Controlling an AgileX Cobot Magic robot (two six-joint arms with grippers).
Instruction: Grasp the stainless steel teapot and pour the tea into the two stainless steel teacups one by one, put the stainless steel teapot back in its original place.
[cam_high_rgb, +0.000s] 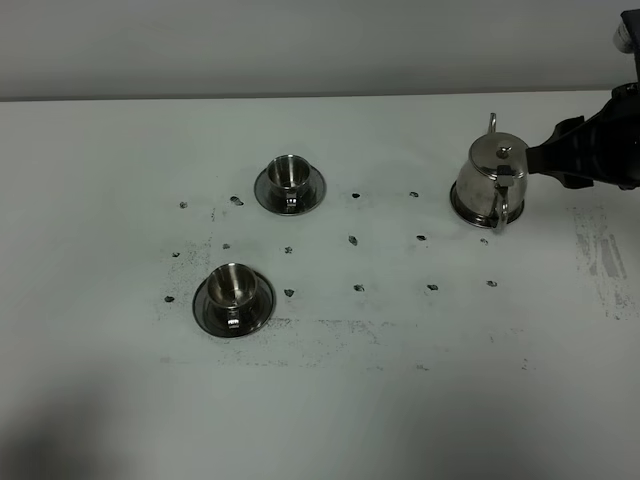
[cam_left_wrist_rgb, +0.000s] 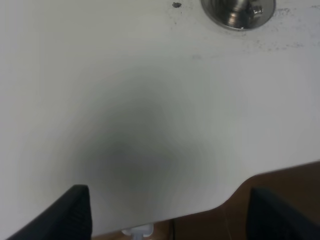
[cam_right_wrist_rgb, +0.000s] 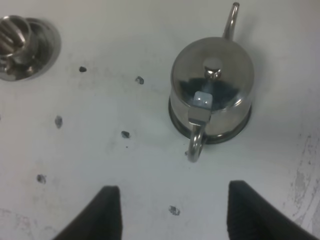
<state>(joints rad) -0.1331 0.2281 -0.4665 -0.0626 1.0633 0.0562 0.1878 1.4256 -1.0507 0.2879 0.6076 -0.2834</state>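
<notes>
The stainless steel teapot (cam_high_rgb: 490, 178) stands upright on its round steel tray (cam_high_rgb: 462, 211) at the right of the white table, spout pointing away and loop handle (cam_right_wrist_rgb: 196, 145) toward the front. My right gripper (cam_high_rgb: 540, 160) is open just to the right of the teapot; in the right wrist view (cam_right_wrist_rgb: 175, 215) its jaws stand wide, short of the handle, touching nothing. Two steel teacups on saucers stand to the left: the far one (cam_high_rgb: 289, 172) and the near one (cam_high_rgb: 234, 285). No tea shows. My left gripper (cam_left_wrist_rgb: 175, 215) is open and empty over bare table, out of the exterior high view.
Small dark spots (cam_high_rgb: 353, 240) dot the table between the cups and the teapot. Grey scuff marks (cam_high_rgb: 600, 255) run along the right side. In the left wrist view the table's front edge (cam_left_wrist_rgb: 235, 192) shows, with the near cup's saucer (cam_left_wrist_rgb: 239, 12) beyond it.
</notes>
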